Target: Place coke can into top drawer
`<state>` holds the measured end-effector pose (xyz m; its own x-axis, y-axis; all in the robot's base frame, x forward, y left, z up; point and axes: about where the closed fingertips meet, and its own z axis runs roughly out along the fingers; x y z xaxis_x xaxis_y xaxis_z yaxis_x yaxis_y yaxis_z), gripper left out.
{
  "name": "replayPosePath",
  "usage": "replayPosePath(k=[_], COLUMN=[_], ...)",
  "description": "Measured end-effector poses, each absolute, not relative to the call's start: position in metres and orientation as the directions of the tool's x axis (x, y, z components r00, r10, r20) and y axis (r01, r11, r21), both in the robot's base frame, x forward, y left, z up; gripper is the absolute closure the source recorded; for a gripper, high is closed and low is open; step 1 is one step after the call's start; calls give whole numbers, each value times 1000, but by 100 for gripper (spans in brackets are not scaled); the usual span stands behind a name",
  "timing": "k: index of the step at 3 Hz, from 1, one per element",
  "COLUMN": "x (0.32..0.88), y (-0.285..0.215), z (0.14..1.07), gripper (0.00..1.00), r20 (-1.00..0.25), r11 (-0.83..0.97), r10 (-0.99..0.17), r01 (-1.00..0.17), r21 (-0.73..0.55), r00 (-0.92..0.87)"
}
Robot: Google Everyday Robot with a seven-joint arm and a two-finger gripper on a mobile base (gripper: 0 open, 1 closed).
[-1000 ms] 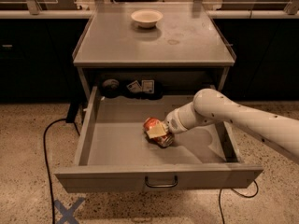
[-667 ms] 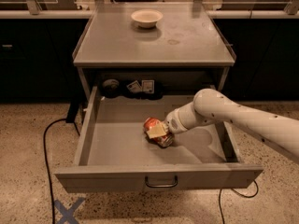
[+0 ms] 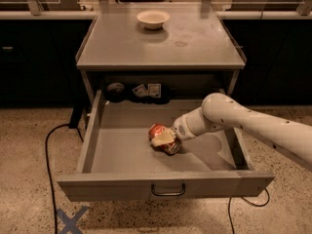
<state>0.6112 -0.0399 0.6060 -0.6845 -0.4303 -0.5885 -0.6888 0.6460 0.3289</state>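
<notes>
In the middle of the frame, inside the open drawer [image 3: 107,188], the gripper [image 3: 165,139] has its jaws opening around the red can [image 3: 157,130], tilted low over the drawer floor. Best to finish parting the jaws slowly, then lift straight up so the can does not roll. No lettering is readable.

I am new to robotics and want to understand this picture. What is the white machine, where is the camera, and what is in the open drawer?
The white tube is a robot arm on a moving base that is out of view. One camera looks down from the front; its mounting is unknown. The gripper at the arm's end is opening around a red coke can, low inside the open top drawer. A white bowl stands on the cabinet top.
</notes>
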Motion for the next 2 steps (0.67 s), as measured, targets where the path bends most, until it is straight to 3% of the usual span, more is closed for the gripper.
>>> replayPosePath(k=[1,2], x=[611,611], y=[-40,-40], z=[606,606], gripper=[0,0], r20=[-588,-588], r11=[646,646], r10=[-430,-430], r01=[-689,-689], r21=[329,329], r00=[-685,-685])
